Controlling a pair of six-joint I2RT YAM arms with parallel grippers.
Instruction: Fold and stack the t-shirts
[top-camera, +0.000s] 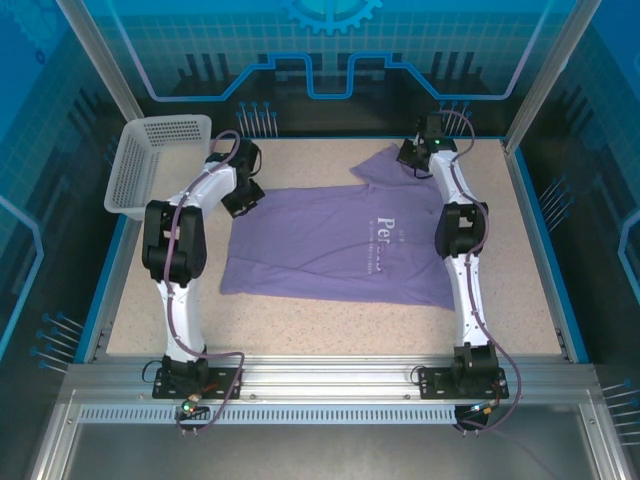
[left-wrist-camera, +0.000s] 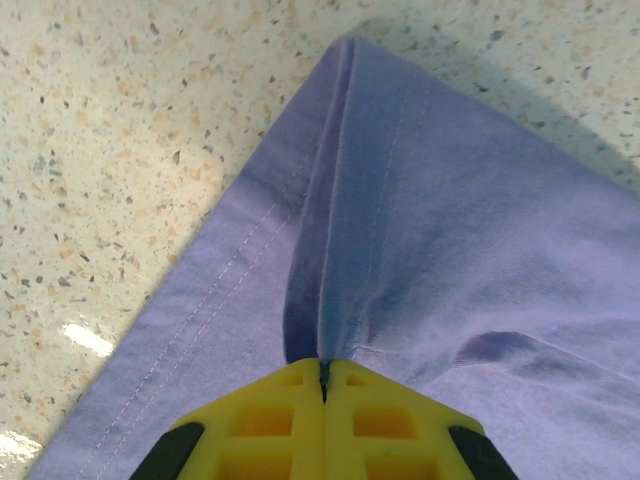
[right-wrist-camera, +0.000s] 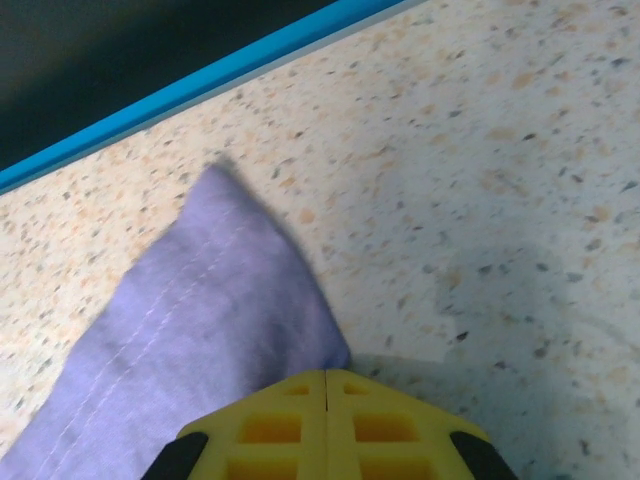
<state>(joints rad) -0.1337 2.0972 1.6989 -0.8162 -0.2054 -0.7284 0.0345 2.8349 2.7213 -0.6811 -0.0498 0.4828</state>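
Note:
A lavender t-shirt (top-camera: 330, 245) lies spread flat on the speckled table, its white chest lettering (top-camera: 390, 240) facing up. My left gripper (top-camera: 243, 200) sits at the shirt's far left corner. In the left wrist view its yellow fingers (left-wrist-camera: 280, 420) are shut on a raised ridge of the purple cloth (left-wrist-camera: 450, 250). My right gripper (top-camera: 408, 158) is at the far right sleeve. In the right wrist view it (right-wrist-camera: 327, 378) is shut, and the stitched sleeve tip (right-wrist-camera: 200, 320) runs in under the fingertips from the left.
A pale mesh basket (top-camera: 150, 165) stands at the table's far left corner, just behind the left arm. Blue edging (right-wrist-camera: 200, 75) borders the table close beyond the right gripper. Bare speckled tabletop (top-camera: 330, 325) lies in front of the shirt.

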